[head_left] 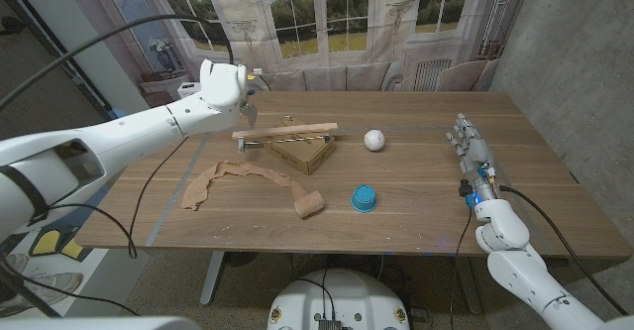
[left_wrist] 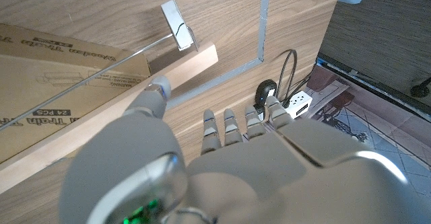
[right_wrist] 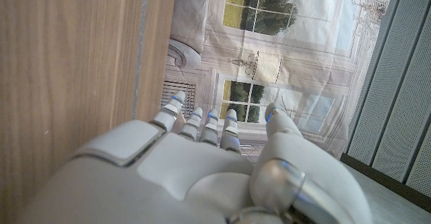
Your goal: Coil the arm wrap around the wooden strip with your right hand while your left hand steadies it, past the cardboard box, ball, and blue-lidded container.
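Reaching our left hand (head_left: 224, 85), fingers spread and empty, over the long pale wooden strip (head_left: 284, 131) atop the flat cardboard box (head_left: 303, 152) mid-frame, we judge steadying comes first; our right hand (head_left: 471, 148) waits open at right, and must fetch the tan arm wrap (head_left: 243, 178) lower left on the desk (head_left: 416, 211).

My head camera looks down over the whole table (head_left: 416, 186) toward the far windows. My left wrist camera sits close above my left hand (left_wrist: 236, 163), facing the wooden strip (left_wrist: 101, 126) and cardboard box (left_wrist: 54, 69), both shared with the head view. My right wrist camera looks along my right hand (right_wrist: 202, 163) past the table's edge to the windows.
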{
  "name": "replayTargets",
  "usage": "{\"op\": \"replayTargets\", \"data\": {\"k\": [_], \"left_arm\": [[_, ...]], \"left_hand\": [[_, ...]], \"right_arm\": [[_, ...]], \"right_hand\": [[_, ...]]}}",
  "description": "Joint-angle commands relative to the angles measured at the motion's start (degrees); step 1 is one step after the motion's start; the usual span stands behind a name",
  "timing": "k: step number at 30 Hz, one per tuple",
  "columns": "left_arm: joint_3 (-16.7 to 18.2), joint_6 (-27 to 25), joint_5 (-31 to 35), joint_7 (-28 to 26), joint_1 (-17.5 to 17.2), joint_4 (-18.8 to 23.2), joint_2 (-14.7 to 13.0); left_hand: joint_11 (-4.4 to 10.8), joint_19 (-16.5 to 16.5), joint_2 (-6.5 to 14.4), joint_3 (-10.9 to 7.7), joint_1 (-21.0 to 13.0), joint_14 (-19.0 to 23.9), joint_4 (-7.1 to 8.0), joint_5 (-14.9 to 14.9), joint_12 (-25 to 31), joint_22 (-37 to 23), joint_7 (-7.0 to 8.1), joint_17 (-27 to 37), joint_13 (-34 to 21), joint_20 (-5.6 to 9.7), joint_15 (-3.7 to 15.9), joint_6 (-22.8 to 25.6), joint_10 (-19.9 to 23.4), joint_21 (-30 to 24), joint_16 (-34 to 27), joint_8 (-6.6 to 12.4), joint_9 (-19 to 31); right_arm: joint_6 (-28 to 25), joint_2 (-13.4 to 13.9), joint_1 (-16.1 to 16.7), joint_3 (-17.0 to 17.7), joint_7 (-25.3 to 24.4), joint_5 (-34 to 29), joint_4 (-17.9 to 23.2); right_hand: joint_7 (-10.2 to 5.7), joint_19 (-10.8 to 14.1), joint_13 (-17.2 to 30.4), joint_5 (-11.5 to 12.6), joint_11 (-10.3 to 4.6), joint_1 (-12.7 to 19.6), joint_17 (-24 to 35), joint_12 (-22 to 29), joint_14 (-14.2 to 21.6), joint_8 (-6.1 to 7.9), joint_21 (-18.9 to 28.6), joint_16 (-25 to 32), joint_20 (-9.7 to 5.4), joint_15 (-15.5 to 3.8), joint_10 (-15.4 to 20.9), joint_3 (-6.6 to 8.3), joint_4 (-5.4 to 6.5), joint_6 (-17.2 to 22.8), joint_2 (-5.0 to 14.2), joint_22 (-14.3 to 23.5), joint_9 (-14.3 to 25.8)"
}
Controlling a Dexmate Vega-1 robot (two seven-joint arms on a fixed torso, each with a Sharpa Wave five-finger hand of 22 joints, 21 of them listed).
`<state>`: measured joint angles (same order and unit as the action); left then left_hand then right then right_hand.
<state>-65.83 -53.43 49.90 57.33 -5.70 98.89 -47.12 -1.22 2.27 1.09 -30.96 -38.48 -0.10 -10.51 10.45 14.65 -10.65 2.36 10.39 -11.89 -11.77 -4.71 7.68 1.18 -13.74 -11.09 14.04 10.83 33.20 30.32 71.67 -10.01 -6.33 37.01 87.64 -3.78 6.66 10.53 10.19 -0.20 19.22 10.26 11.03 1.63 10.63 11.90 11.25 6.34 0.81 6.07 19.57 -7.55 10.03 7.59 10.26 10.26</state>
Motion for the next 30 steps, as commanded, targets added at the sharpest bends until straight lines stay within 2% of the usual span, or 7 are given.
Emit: {"op": "replayTargets", "data": {"k": [1,13,30], "left_arm": [[2.35,2.96,3.66,0.32,-3.07,-3.50,2.34],[3.90,6.13,4.50,0.04,-4.01,-8.26,5.27],[3.79,9.38,3.36,-0.99,-3.28,-14.39,8.62]], "left_hand": [[0.37,-0.24,-0.10,0.23,-0.99,-0.19,0.00,0.33,0.04,-0.19,0.07,0.20,-0.15,-0.33,-0.16,0.74,0.27,0.20,-0.10,0.51,0.29],[0.44,-0.32,-0.46,0.50,-1.84,-0.11,0.26,0.38,-0.02,-0.20,0.44,0.21,-0.20,-0.27,0.05,0.06,0.29,0.32,-0.13,0.10,0.35],[0.63,-0.81,-0.39,0.86,-2.45,0.53,0.76,0.39,0.20,-0.22,0.10,0.22,-0.26,-0.10,0.11,1.02,1.04,0.30,-0.35,0.20,0.42]], "right_arm": [[-0.54,-0.13,-0.04,-0.35,-0.47,-0.34,0.23],[-0.78,-0.51,-0.79,-0.70,-0.45,-0.17,-0.78],[-0.74,-0.83,-1.09,-0.83,-0.88,-0.17,-1.58]], "right_hand": [[-0.06,0.78,0.09,0.07,-0.39,-0.34,0.15,0.05,0.57,0.19,0.20,0.18,0.01,-0.05,0.35,-0.16,0.05,0.57,-0.13,0.24,0.15],[-0.08,0.82,0.09,0.07,-0.38,-0.40,0.16,0.03,0.69,0.17,0.20,0.19,0.08,0.03,0.36,-0.21,0.08,0.57,-0.11,0.24,0.15],[-0.14,0.83,0.10,0.08,-0.39,-0.44,0.16,-0.01,0.74,0.13,0.18,0.16,0.17,0.11,0.33,-0.24,0.09,0.49,-0.08,0.25,0.15]]}}
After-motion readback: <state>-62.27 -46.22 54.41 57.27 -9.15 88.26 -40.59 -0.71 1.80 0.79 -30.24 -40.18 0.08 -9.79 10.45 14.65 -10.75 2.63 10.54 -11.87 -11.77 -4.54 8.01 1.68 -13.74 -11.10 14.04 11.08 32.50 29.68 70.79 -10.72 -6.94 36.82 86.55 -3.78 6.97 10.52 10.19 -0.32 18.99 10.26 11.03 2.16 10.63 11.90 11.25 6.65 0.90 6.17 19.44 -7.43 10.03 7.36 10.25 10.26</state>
